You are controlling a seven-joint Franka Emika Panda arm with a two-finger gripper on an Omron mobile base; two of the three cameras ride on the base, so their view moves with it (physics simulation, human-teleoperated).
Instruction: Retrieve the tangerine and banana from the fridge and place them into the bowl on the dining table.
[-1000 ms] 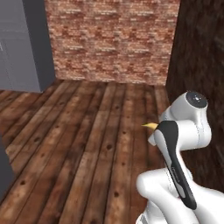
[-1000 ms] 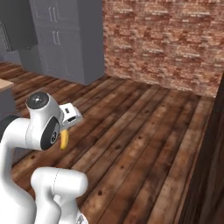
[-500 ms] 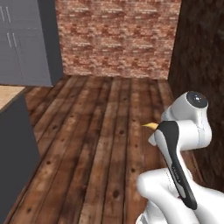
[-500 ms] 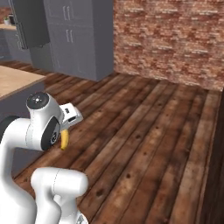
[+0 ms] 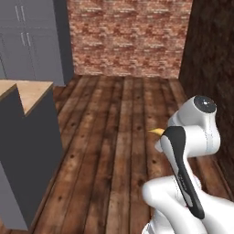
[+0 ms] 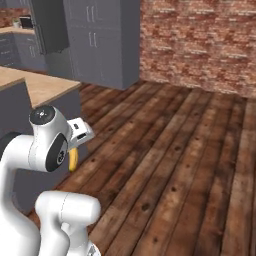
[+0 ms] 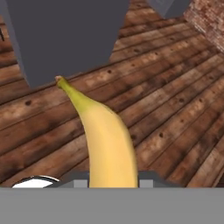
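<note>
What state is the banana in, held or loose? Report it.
Held: the banana juts from between the gripper fingers, hanging clear above the wooden floor.

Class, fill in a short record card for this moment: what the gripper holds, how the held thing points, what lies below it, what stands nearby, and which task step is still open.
held: banana, gripped at its lower end by the gripper
banana pose: stem tip points away from the hand, toward a grey base
below: wooden floor
nearby: dining table to the robot's left; grey cabinets by the brick wall
open step: banana not yet in a bowl
</note>
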